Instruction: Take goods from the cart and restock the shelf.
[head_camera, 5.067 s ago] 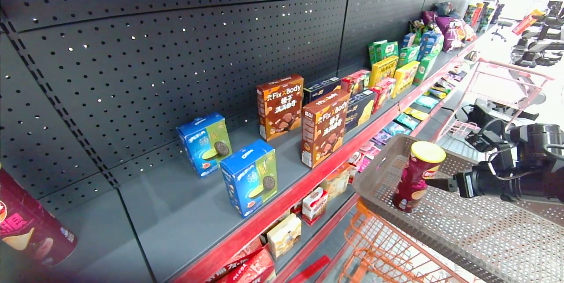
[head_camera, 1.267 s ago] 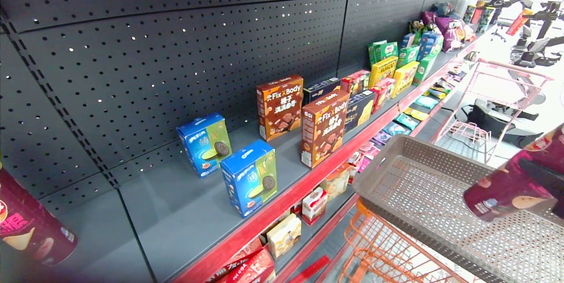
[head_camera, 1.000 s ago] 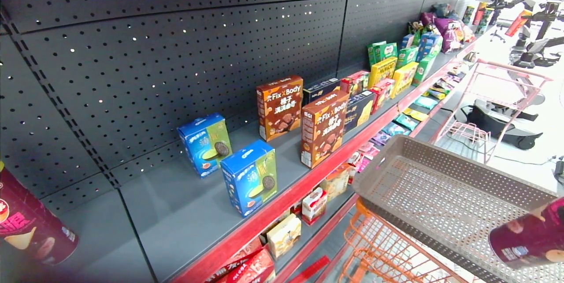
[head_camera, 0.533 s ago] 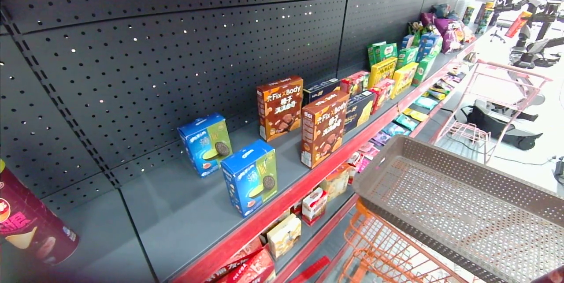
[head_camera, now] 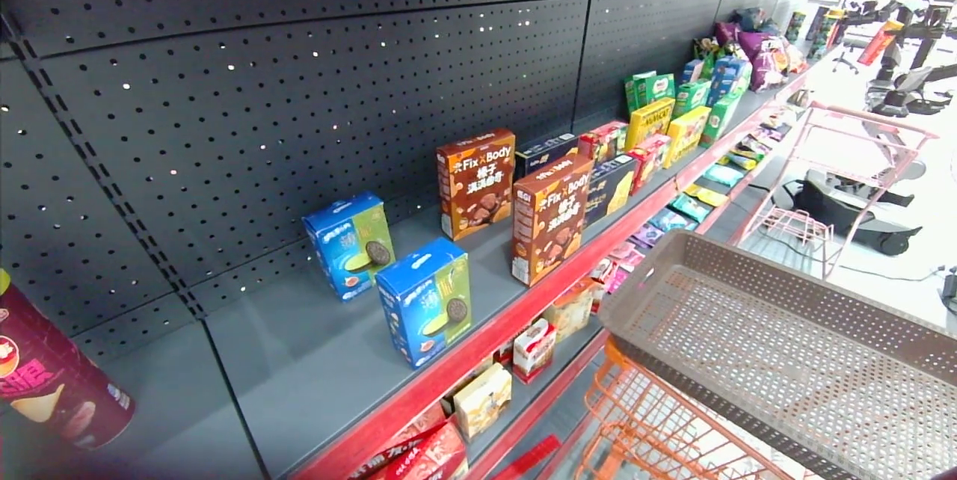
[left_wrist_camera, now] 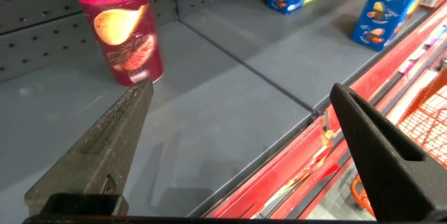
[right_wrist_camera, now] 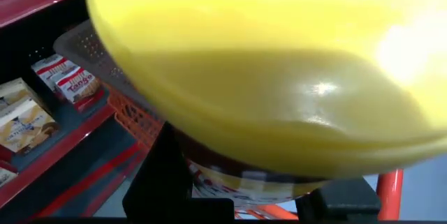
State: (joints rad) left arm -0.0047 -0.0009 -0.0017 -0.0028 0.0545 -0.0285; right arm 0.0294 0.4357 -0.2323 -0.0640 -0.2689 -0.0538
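Right wrist view: right gripper (right_wrist_camera: 255,185) is clenched on a chip can (right_wrist_camera: 265,63). The can's yellow lid faces the wrist camera, with the dark red body just under it between the black fingers (right_wrist_camera: 164,175). This arm holds the can in the air, off the shelf, over the orange cart (right_wrist_camera: 133,119) and the lower rows of goods.

Left wrist view: left gripper (left_wrist_camera: 241,95) is released and holds nothing, jaws spread wide. It hangs low over the bare grey shelf (left_wrist_camera: 230,112), near its red front edge, fingers pointing toward the back panel (left_wrist_camera: 42,35). A shelved can (left_wrist_camera: 122,28) stands upright near the back edge, just beyond one fingertip and apart from it.

Head view: the shelved can sits at the far left end of the shelf. Two blue boxes (head_camera: 425,300) stand mid-shelf, one toward the back edge and one at the front edge. Two brown boxes (head_camera: 551,217) stand to their right in the same stagger. A brown perforated basket (head_camera: 643,271) rests on top of the cart, beside the shelf's front edge.
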